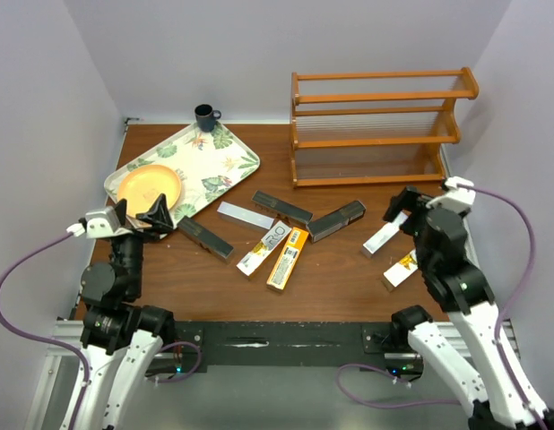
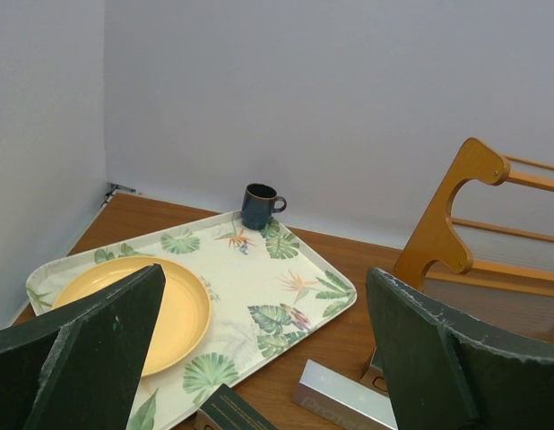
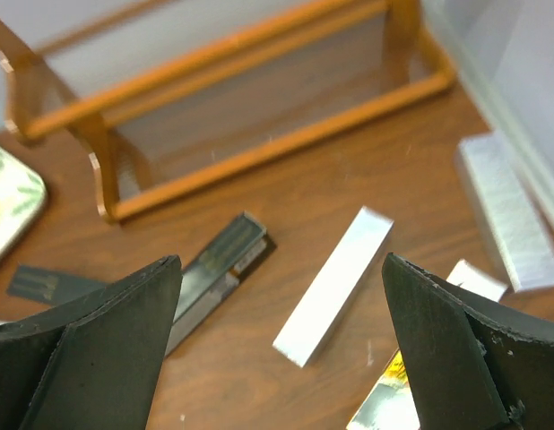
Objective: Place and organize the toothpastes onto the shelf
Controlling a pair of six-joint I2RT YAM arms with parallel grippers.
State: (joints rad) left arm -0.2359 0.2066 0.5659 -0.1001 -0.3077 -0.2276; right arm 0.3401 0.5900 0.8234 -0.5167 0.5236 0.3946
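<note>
Jaws, left: wide apart and holding nothing, poised over the near left corner of the worktop (image 1: pixel 331 287). Jaws, right: likewise wide apart and bare, above the boxes at the right.

Top view. Shelf (image 1: pixel 376 125): upright at the far right. Toothpastes seen, eight, all flat on the worktop in front of it:
- left black box (image 1: pixel 204 237), just beside the tray (image 1: pixel 232 161)
- left silver box (image 1: pixel 246 215)
- middle black box (image 1: pixel 281 207)
- right black box (image 1: pixel 336 220)
- white-orange box (image 1: pixel 264 248) and yellow box (image 1: pixel 287 258), side by side
- right silver box (image 1: pixel 383 239), partly under my right arm
- near-right box (image 1: pixel 401 269), orange and white

Yellow plate (image 1: pixel 150 186) sits on the tray; dark mug (image 1: pixel 205 116) stands on its far corner.

Left wrist view. Between my fingers (image 2: pixel 89 358): tray (image 2: pixel 286 269), plate (image 2: pixel 169 305), mug (image 2: pixel 259 206), and ends of the left silver box (image 2: pixel 340 403) and left black box (image 2: pixel 232 414).

Right wrist view. Between my fingers (image 3: pixel 465 349): right silver box (image 3: pixel 335 282), right black box (image 3: pixel 214 273) beside it, apart. Edge silver box (image 3: pixel 508 215) lies along the worktop's right edge. Shelf (image 3: pixel 286 145) stands beyond.
</note>
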